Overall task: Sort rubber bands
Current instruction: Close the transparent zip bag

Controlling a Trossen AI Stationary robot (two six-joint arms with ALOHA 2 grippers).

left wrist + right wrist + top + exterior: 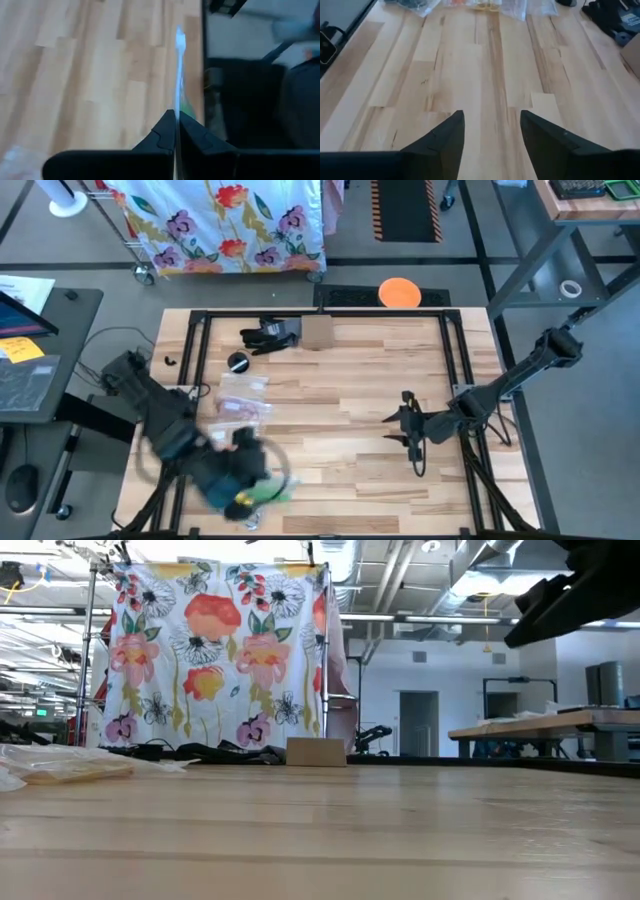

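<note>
Sorting looks partly done: left tool [176, 125] clenched on a clear bag's edge [179, 75]; right tool [491, 131] released, empty; more bags [485, 6] lie well ahead of it on the tabletop [485, 75].

1. A light wooden plank surface [340, 390] fills the middle, edged by a black metal frame [455, 350].
2. Beyond the surface's far edge hangs a white cloth with large red, pink and yellow flowers [215, 650] on a metal rack.
3. A small cardboard box [316, 751] sits at the surface's far edge, in front of the cloth.
4. The floor around the surface is grey concrete [450, 270]; an orange disc [399, 292] lies on it just beyond the far edge.
5. Right of the cloth, a pale wall has a grey door [418, 723], with exposed ceiling ducts above.
6. A wooden workbench [540, 730] stands right of the door.
</note>
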